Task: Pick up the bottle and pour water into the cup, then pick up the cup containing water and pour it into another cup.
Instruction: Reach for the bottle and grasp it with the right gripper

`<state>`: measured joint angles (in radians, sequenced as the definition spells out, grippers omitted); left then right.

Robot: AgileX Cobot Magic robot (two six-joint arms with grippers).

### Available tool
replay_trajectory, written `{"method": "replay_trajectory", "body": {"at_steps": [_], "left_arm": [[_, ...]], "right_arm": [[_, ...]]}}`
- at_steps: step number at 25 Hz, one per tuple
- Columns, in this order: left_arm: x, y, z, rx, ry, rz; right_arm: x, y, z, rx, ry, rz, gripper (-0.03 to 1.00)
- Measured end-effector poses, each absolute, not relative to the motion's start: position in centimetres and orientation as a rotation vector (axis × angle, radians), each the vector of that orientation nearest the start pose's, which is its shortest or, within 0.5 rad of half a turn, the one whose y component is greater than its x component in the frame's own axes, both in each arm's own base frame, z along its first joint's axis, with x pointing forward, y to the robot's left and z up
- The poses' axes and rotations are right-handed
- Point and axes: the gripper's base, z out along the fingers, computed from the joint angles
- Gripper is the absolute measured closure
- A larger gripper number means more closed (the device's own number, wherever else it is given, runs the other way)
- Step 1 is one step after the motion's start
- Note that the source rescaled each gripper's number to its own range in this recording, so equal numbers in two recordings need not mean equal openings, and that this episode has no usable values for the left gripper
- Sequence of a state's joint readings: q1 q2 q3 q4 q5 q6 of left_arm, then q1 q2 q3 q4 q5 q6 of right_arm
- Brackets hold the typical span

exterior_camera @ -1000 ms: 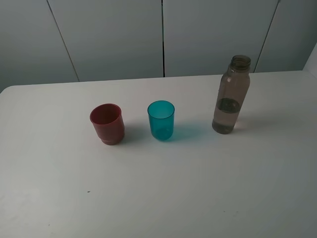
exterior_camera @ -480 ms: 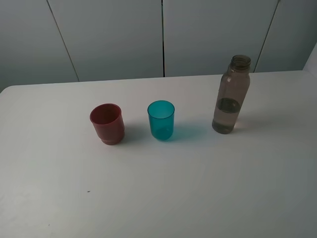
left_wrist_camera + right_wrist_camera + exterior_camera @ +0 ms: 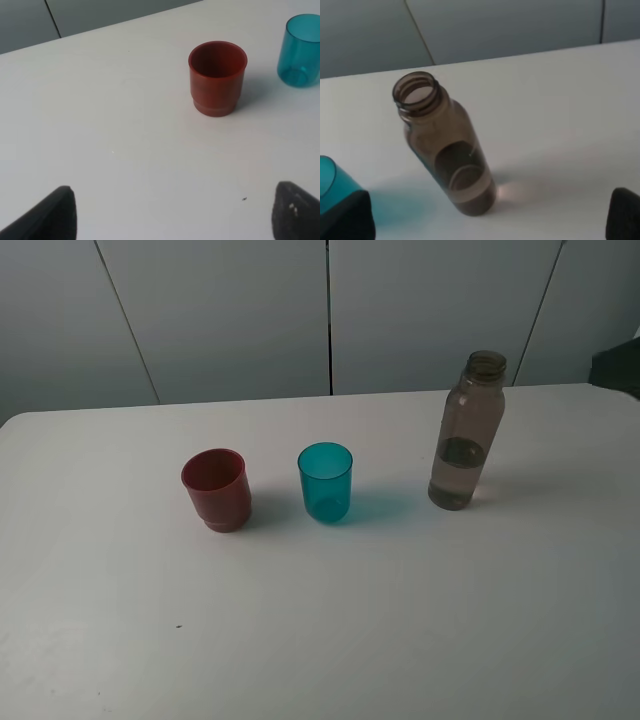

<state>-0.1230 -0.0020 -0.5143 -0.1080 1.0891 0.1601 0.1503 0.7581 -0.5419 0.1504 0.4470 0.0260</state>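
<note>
The smoky grey-brown bottle (image 3: 466,430) stands upright and uncapped on the right of the white table (image 3: 320,640), partly filled with water. The teal cup (image 3: 325,482) stands in the middle and the squat red cup (image 3: 215,490) to its left. My left gripper (image 3: 172,220) is open and empty, short of the red cup (image 3: 217,77), with the teal cup (image 3: 302,50) beyond it. My right gripper (image 3: 485,220) is open and empty, facing the bottle (image 3: 445,150) from a short way off. The teal cup's edge (image 3: 330,177) shows beside one fingertip.
A dark part of my right arm (image 3: 618,365) shows at the right edge of the exterior high view, over the table's far right corner. Grey wall panels (image 3: 320,310) stand behind the table's back edge.
A dark part of my right arm has come into view at the right edge of the exterior high view. The bottle and both cups have not moved.
</note>
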Motion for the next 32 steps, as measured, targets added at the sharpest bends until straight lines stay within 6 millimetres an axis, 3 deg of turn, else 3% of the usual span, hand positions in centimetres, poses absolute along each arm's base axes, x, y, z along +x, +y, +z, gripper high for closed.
{"method": "replay_trajectory", "body": {"at_steps": [4,9,16,23,32], "left_arm": [[-0.9,-0.8,27.9,0.297,2.032,-0.106],[-0.9,-0.8,27.9,0.297,2.032,-0.106],[-0.9,-0.8,27.9,0.297,2.032,-0.106],[-0.9,-0.8,27.9,0.297,2.032,-0.106],[-0.9,-0.8,27.9,0.301,2.031,-0.104]], "right_arm": [[15.6,4.6,25.9,-0.112,2.088,0.302,-0.03],[15.3,4.5,22.1,-0.099,2.004,0.291,-0.03],[15.7,4.5,21.0,-0.095,1.993,0.275,-0.03],[15.7,4.6,18.8,-0.127,1.839,0.281,-0.03],[17.7,5.3,16.5,-0.152,1.773,0.292,-0.03]]}}
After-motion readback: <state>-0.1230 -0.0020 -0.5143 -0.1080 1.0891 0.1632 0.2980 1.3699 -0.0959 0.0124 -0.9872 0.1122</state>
